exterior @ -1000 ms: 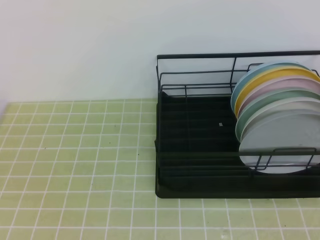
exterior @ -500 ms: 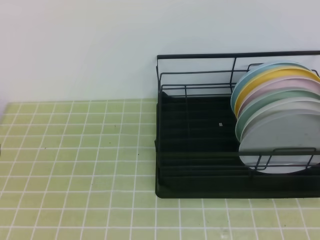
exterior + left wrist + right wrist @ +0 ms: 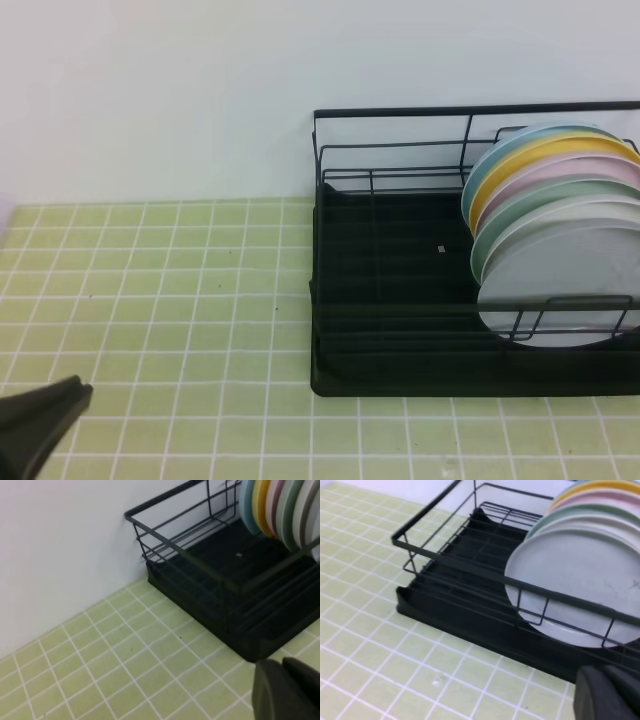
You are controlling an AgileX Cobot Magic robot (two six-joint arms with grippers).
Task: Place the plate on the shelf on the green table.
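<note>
plate (image 3: pixel 565 285): front of stack, 3 o'clock in shelf (image 3: pixel 400 300) | left pincer (image 3: pixel 45 412): pressed together, empty | right pincer (image 3: pixel 610 692): pressed together, empty | risk: could bump wires, tip plates

Shelf (image 3: pixel 400 300) on green table (image 3: pixel 160 300), right side, against wall; plate (image 3: pixel 570 290) foremost in upright stack at shelf's right end.

the left gripper (image 3: pixel 75 392) is seen low at the front left corner of the green table (image 3: pixel 200 300), its jaws pressed together, nothing held. the right gripper (image 3: pixel 607 690) is closed too and nothing is held.
</note>
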